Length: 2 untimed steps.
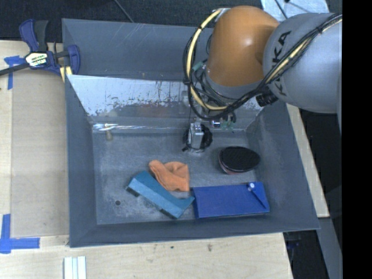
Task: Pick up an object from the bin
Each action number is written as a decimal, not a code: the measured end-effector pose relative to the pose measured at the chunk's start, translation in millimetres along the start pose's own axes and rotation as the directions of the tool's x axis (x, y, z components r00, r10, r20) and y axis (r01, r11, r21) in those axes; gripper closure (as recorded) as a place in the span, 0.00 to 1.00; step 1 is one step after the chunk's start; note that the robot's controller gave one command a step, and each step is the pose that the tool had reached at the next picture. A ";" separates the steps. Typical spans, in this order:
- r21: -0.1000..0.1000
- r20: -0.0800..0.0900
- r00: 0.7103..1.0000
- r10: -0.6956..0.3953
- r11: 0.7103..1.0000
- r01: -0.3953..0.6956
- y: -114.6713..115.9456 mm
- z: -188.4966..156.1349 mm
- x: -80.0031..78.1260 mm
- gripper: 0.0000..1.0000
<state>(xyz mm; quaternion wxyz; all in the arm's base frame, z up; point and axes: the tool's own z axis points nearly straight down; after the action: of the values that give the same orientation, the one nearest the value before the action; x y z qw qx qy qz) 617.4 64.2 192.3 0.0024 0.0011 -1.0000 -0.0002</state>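
My gripper (196, 143) hangs low over the bin floor near the back wall, under the orange dome; its tips sit close together above bare floor, with nothing visible between them. An orange crumpled cloth (171, 175) lies just in front of it and to the left. A black round disc (238, 159) lies to the gripper's right. A blue sponge-like block (158, 195) lies partly under the cloth.
A flat blue rectangular pad (231, 200) with a small white knob lies along the front right of the bin. A small pale stick (108, 133) lies at the back left corner of the floor. The left part of the floor holds a dark speck.
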 end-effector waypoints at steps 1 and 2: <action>0.000 0.008 1.000 0.001 1.000 -0.001 -0.3 -5.4 -1.3 0.00; 0.000 0.014 0.999 -0.049 0.999 0.049 -17.9 45.7 16.1 0.00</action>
<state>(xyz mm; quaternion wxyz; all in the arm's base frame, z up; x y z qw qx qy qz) 601.2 46.3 146.7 -0.0046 0.0257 -0.9997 -0.0004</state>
